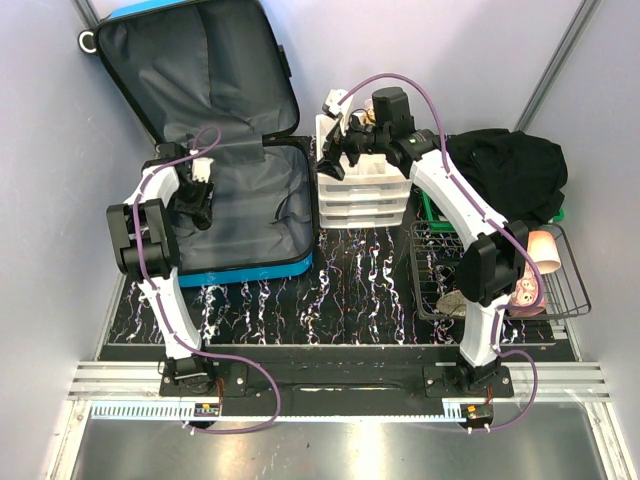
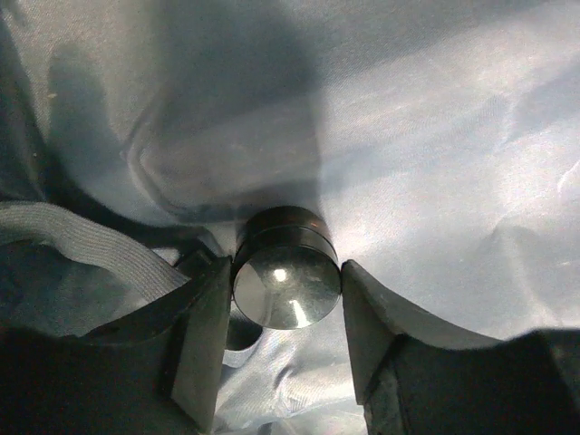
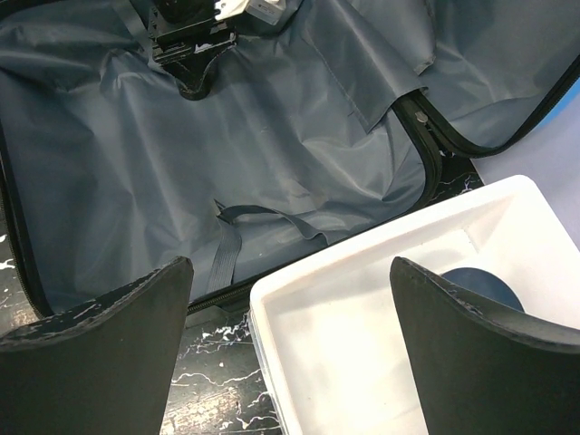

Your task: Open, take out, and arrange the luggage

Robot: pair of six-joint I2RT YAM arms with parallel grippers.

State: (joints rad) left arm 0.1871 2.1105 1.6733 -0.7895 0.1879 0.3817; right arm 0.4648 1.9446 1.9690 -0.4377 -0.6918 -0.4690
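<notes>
The left tool (image 2: 285, 265) sits low inside the luggage (image 1: 250, 215), its two fingers on either side of a small round tin (image 2: 288, 294). In the left wrist view each pad lies against the tin's side with no gap showing, so I read it as clamped on the tin, though how firmly cannot be told. The tin is dark and shiny, standing upright with its flat top toward the camera. It is on a nearly flat part of the grey lining (image 2: 408, 136). A ribbed elastic strap (image 2: 82, 240) runs in from the left of that frame and ends just beside the left finger.

The luggage stands open at the upper left of the top view, its lid tipped back toward the wall and its base flat on the marbled tabletop (image 1: 330, 300).

The right tool (image 3: 290, 272) is spread wide and holds nothing. It hangs over the open top of the white drawer organiser (image 1: 365, 195), which touches the luggage's right edge. A wire basket (image 1: 560, 290) and a black cloth (image 1: 510, 170) lie further right.

The opening looks done, and the step in hand is taking out. The next move calls for a straight lift, so that the tin comes free and neither lining nor strap is caught. Then the tin is to be let go, still inside the luggage.
</notes>
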